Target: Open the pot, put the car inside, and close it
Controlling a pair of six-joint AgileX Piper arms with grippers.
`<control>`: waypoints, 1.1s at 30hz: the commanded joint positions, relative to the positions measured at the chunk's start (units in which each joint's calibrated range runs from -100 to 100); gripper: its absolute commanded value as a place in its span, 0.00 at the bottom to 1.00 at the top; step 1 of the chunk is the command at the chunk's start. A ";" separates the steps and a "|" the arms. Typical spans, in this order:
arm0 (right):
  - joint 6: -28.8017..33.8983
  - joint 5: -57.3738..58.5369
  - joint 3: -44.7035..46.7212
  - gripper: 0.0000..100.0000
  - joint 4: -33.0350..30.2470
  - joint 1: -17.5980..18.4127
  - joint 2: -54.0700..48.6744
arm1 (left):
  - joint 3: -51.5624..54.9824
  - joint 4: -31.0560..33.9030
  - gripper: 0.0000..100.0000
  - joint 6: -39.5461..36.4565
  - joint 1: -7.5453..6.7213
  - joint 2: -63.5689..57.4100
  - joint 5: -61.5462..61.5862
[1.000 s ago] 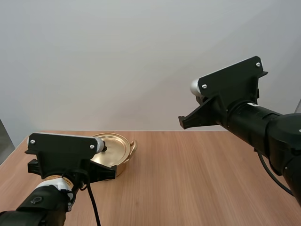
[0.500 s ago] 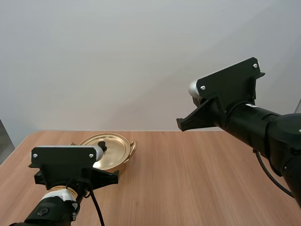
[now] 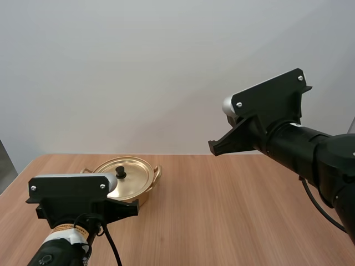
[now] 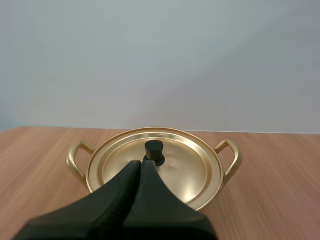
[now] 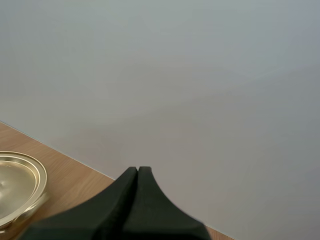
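Left wrist view: your left hand point(image 4: 140, 163), closed empty, points at the knob point(image 4: 154, 150) of the lidded pot point(image 4: 228, 159), ten o'clock on the tabletop point(image 3: 233, 205). Advance unopened and you'll likely shove the lid point(image 4: 187, 170), not grip it.

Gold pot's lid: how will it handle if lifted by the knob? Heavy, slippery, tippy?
Probably light and stiff: the lid looks like thin polished metal. The knob is small, black and central, so a pinch there should lift it level, though it may swing. Its shiny surface would likely slip if gripped elsewhere.
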 commanded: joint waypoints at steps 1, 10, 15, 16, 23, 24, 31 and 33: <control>0.03 -0.12 0.07 0.00 0.00 -0.38 -0.04 | 0.05 -0.01 0.00 -0.01 -0.07 -0.37 -0.05; 0.03 -0.12 0.07 0.00 0.00 -1.37 -0.04 | 0.05 0.13 0.00 -0.01 0.03 -1.50 -1.36; 0.03 0.44 0.07 0.00 0.12 -1.83 -0.04 | 1.04 0.13 0.00 -0.01 0.03 -1.50 -3.19; 0.03 0.67 0.07 0.00 0.12 -1.83 -0.04 | 1.04 0.13 0.00 -0.01 0.03 -1.50 -4.97; 0.03 1.88 0.07 0.00 0.23 -1.83 -0.04 | 1.04 0.25 0.00 -0.01 0.03 -1.50 0.24; 0.11 1.84 0.07 0.00 0.43 -1.83 -0.04 | 1.04 0.25 0.00 -0.01 0.03 -1.50 0.24; 0.51 1.16 0.07 0.00 -0.80 -0.01 -0.26 | 1.04 0.25 0.00 -0.01 0.03 -1.50 0.24; 3.81 -2.07 0.86 0.00 -2.39 1.38 -0.54 | 1.04 0.25 0.00 -0.01 0.03 -1.50 0.24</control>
